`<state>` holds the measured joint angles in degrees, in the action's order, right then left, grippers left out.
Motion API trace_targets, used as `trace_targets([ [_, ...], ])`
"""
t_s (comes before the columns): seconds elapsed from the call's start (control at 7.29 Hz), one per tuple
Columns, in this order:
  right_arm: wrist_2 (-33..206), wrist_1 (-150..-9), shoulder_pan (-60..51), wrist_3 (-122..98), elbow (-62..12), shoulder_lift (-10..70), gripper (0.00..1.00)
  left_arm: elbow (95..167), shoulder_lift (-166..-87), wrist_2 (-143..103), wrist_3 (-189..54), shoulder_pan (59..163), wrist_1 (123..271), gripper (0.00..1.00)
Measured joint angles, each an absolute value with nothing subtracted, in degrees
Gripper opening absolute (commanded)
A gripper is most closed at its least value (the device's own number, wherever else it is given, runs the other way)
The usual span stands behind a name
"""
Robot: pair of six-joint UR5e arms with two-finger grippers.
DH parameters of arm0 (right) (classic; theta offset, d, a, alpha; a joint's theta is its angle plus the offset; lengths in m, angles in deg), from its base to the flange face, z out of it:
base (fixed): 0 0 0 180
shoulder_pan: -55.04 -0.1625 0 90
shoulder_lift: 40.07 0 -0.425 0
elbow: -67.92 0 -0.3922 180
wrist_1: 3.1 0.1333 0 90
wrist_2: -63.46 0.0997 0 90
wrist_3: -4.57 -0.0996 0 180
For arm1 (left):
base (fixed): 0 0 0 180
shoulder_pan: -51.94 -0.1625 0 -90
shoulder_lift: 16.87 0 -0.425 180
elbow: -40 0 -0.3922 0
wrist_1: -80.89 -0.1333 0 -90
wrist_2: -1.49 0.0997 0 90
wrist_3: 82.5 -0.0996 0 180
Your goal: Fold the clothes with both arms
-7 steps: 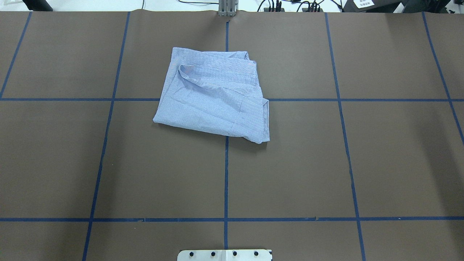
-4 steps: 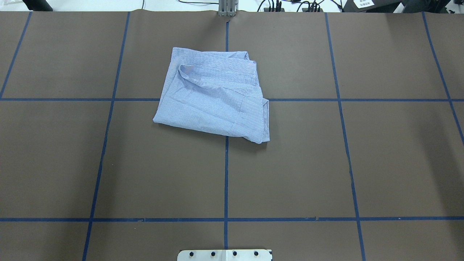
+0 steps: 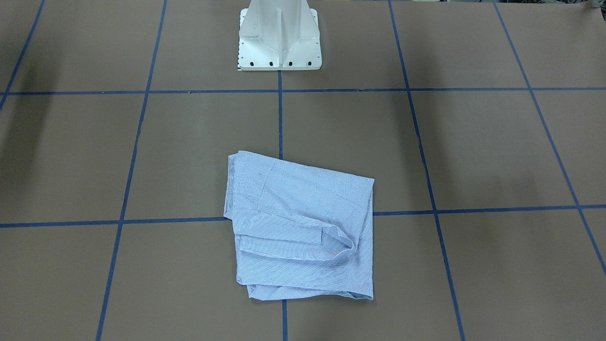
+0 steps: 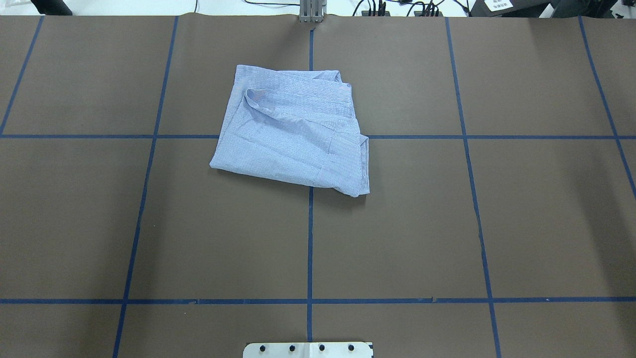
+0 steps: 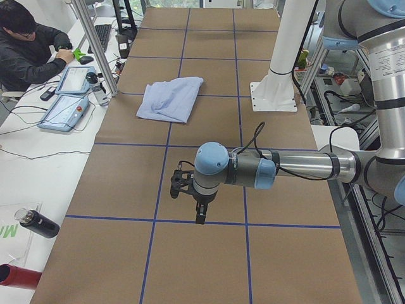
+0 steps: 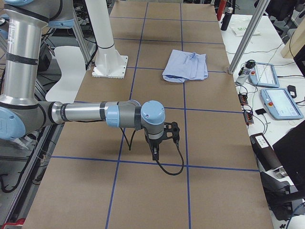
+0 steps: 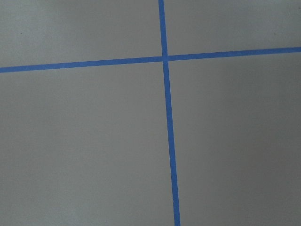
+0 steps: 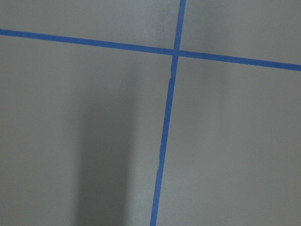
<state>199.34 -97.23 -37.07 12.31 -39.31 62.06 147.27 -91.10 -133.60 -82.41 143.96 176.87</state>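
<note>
The shirt (image 4: 293, 134) was seen folded into a rough, slightly skewed rectangle, light blue with fine white stripes, its collar on top and layered edges showing along one side. It was laid flat on the brown table (image 4: 521, 223), over a crossing of blue tape lines (image 4: 309, 238), well apart from both sets of jaws, with bare surface on every side. The left arm (image 5: 297, 166) and right arm (image 6: 86, 113) were stretched level over opposite table ends, the left gripper (image 5: 200, 215) and right gripper (image 6: 155, 153) pointed downward. Only tape and bare table were shown beneath them. Whether the jaws were parted could not be told.
</note>
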Motion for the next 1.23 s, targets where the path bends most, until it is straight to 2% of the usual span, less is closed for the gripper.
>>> trace_targets([
  [1.23, 200.6, -97.2, -37.1, 12.4, -39.5, 62.5, 1.00, 147.7, -91.2, -133.6, -82.4, 143.9, 176.9, 1.00],
])
